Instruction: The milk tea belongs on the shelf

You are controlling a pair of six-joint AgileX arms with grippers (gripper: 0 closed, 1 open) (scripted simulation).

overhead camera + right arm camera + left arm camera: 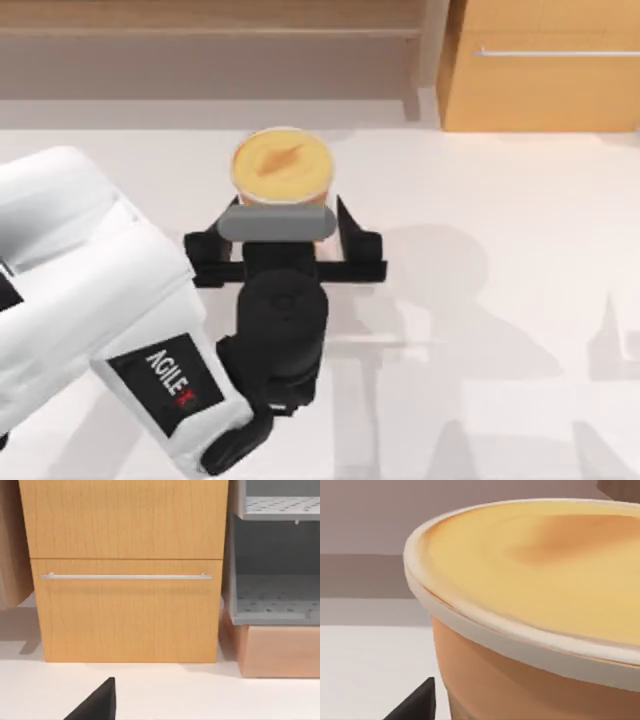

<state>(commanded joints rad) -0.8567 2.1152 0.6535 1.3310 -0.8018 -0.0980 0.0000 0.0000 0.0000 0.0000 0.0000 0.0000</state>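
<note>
The left end effector sits at mid-tabletop with its black fingers spread wide either side of the milk tea, one fingertip plainly standing clear of the cup wall, so nothing is gripped yet. The cup stands upright on the tabletop, in front of the shelf that runs along the back at the left, well apart from it. In the left wrist view the cup looms close, its yellow lid seated all round the rim and bearing a darker orange mark. The step in hand looks like closing on the cup: I would keep the fingers level and centred on the body below the lid rim, squeeze gently since the taper could let it slip downward, and lift straight up before carrying it back over the plank. As for containers, the cup is lidded, so its contents cannot be told. The cabinet at the back right is shut, its silver handle untouched. Beside it, grey racks stand open. The right arm is parked facing the cabinet; whether its end effector is open cannot be told.
</note>
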